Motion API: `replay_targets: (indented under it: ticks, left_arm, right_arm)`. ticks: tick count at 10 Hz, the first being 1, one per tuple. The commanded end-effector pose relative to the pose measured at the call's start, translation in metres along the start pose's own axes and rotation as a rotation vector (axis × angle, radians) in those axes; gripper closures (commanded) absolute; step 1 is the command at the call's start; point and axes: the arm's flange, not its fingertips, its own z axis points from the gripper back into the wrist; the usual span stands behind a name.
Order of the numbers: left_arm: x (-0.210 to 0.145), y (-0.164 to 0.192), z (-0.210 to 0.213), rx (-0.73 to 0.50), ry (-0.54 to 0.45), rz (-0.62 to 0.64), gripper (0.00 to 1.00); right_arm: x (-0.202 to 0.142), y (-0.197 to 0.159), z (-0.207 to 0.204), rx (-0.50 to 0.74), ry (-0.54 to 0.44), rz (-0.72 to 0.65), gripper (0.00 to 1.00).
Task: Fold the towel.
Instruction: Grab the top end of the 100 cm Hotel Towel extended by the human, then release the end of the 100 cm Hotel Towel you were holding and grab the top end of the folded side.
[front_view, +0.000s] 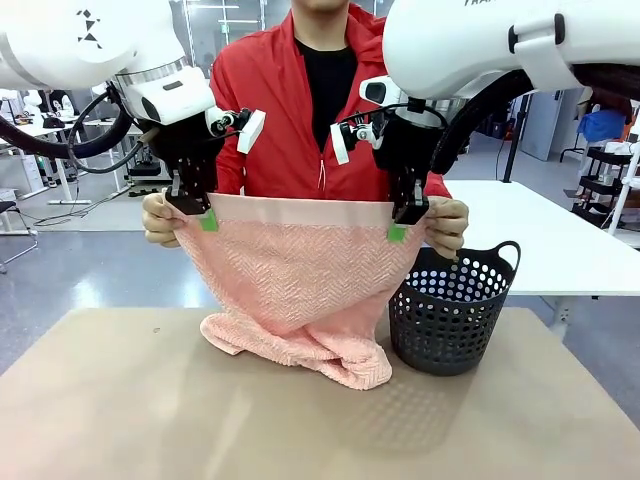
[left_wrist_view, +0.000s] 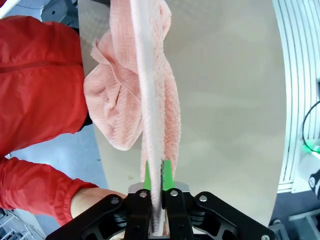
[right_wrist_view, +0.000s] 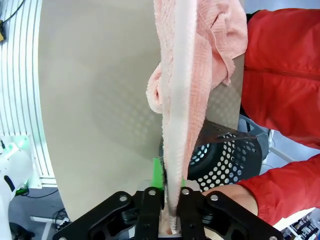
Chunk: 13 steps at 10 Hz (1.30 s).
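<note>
The salmon-pink towel (front_view: 295, 285) hangs stretched between both grippers above the table, its plain band along the top edge and its lower part bunched on the tabletop. My left gripper (front_view: 205, 218) is shut on the towel's top left corner; in the left wrist view the towel (left_wrist_view: 150, 100) runs up from between the green pads (left_wrist_view: 167, 172). My right gripper (front_view: 400, 228) is shut on the top right corner, and the towel (right_wrist_view: 182, 90) shows the same way in the right wrist view. The person's hands (front_view: 160, 220) hold the towel's corners just outside each gripper.
A dark perforated basket (front_view: 450, 310) stands on the table to the right of the towel, close to its hanging edge. The beige table (front_view: 150, 400) has free room in front. The person in a red jacket (front_view: 280, 100) stands right behind the towel.
</note>
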Motion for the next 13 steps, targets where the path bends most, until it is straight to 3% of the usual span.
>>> replay_targets:
  ticks: [1, 13]
  left_arm:
    - [-0.0023, -0.0017, 0.0036, 0.008, -0.001, -0.002, 1.0]
    - [-0.0003, -0.0002, 0.0015, 0.003, -0.001, 0.001, 1.0]
  right_arm:
    - [-0.0003, 0.0045, -0.0013, -0.027, 0.023, -0.02, 1.0]
    - [0.0005, 0.0005, 0.002, -0.005, -0.002, -0.002, 1.0]
